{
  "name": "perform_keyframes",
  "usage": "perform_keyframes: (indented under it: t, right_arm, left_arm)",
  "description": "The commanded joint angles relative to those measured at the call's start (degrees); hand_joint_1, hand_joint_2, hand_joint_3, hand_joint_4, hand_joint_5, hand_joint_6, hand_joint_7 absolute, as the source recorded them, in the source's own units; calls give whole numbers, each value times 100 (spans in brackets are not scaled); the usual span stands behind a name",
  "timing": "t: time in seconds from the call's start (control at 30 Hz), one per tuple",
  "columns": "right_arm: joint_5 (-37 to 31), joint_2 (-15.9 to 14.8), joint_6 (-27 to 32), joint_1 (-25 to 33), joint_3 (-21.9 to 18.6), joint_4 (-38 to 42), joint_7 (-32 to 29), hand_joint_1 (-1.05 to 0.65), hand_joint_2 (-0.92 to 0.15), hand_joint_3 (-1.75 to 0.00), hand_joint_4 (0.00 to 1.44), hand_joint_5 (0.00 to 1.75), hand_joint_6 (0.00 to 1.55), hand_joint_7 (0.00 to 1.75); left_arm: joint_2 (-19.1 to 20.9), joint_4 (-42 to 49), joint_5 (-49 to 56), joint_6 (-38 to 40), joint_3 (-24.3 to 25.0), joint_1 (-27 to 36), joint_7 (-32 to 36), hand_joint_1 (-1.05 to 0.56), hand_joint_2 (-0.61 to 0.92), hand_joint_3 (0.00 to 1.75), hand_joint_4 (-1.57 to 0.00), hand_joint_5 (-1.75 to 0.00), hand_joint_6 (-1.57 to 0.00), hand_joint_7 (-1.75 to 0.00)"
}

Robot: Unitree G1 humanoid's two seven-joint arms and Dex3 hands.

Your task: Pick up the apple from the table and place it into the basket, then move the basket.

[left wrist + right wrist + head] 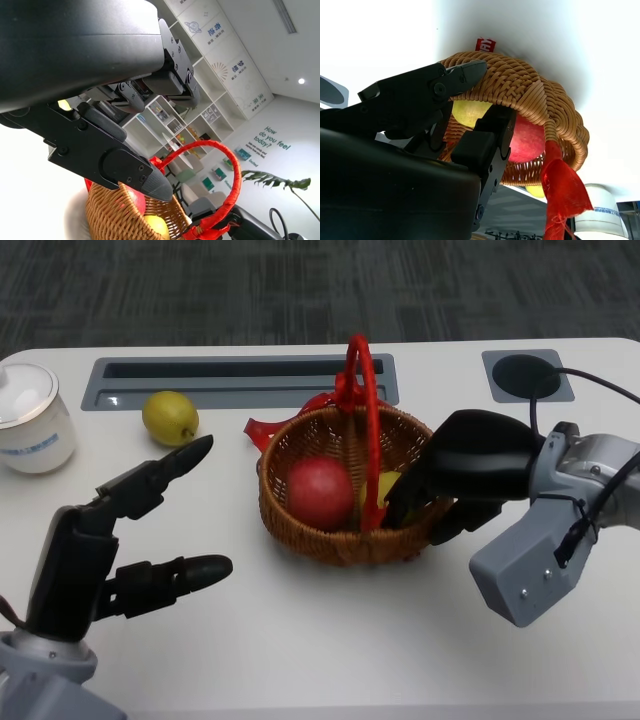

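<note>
Centre of the head frame: wicker basket (345, 495) with red handle (366, 410) stands on the white worktop (300, 640), red apple (320, 493) already inside it beside a yellow-green fruit (385, 487). Right hand (455, 480) comes in from the right of the frame and straddles the basket's right rim, fingers over the edge and thumb outside; right wrist view shows the weave between them, not yet pinched. Left hand (140, 530) at lower left holds nothing, fingers spread wide, apart from the basket. Lemon (170, 418) lies upper left, white lidded cup (30, 418) at far left with blue print too blurred to read. Left wrist view: wall lettering reads "How do you feel today?" (270, 140). Red tag (485, 45) on the basket, print unreadable.
</note>
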Motion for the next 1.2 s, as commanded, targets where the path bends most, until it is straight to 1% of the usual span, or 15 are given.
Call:
perform_keyframes:
  t: [0.03,0.2,0.33,0.43,0.5,0.6,0.7,0.8,0.87,0.97,1.0,1.03,1.07,1.13,1.2]
  right_arm:
    - [109,-73,27,78,-65,102,25,-33,-92,-8,110,37,99,1]
    - [77,-45,78,85,2,105,45,-25,-91,-4,100,29,96,0]
    - [62,-22,-74,100,45,156,18,-30,-92,-23,96,24,96,1]
    - [89,4,-114,108,31,210,60,-32,-92,-32,99,25,98,2]
    - [64,15,-91,109,47,232,51,-33,-92,-33,100,38,100,2]
    - [14,30,-16,86,92,249,96,-36,-92,-26,91,73,106,2]
    - [4,50,80,53,109,270,192,-39,-92,-12,87,86,113,4]
    - [-26,71,271,24,121,298,189,-35,-91,-5,80,109,119,10]
    - [-25,82,422,17,108,333,168,-31,-91,-6,73,129,112,33]
    - [-48,84,631,14,112,382,100,-29,-92,-18,63,157,80,103]
    - [-66,80,715,2,127,390,119,-29,-92,-20,60,163,72,118]
    - [-85,76,803,-12,145,394,152,-30,-92,-21,58,163,67,124]
    - [-96,71,876,-24,158,394,187,-31,-92,-20,57,161,65,123]
    - [-97,65,956,-35,168,388,235,-32,-92,-18,57,151,65,115]
    - [-58,70,982,-47,147,385,346,-32,-92,-14,62,128,70,98]
  left_arm:
    - [72,20,12,-95,44,64,102,-57,78,0,-66,-1,-61,-1]
    - [50,10,0,-123,54,65,127,-57,77,0,-66,-1,-62,-1]
    - [26,3,7,-132,53,57,163,-57,77,0,-67,-1,-62,-1]
    - [26,16,16,-142,43,53,167,-58,78,1,-67,-1,-61,0]
    - [29,29,8,-146,36,50,156,-59,79,1,-66,0,-61,0]
    - [25,44,-7,-147,34,45,148,-59,79,1,-66,0,-61,0]
    - [36,24,0,-135,35,48,141,-59,79,0,-66,0,-61,0]
    - [28,-9,-44,-114,28,63,109,-59,79,0,-67,0,-62,0]
    - [12,-18,-77,-119,21,68,96,-59,79,0,-67,0,-62,-1]
    - [-11,-44,-85,-120,13,79,99,-58,78,0,-68,-1,-63,-1]
    - [-20,-57,-73,-113,15,84,110,-58,78,0,-68,-1,-63,-1]
    - [-31,-69,-55,-110,18,87,125,-58,78,0,-68,-1,-63,-1]
    - [-40,-78,-38,-107,23,89,141,-58,78,0,-69,-1,-64,-1]
    - [-54,-79,-22,-113,33,87,158,-58,78,0,-69,-1,-64,-1]
    - [-59,-78,-19,-121,43,82,160,-58,78,0,-69,-1,-64,-1]
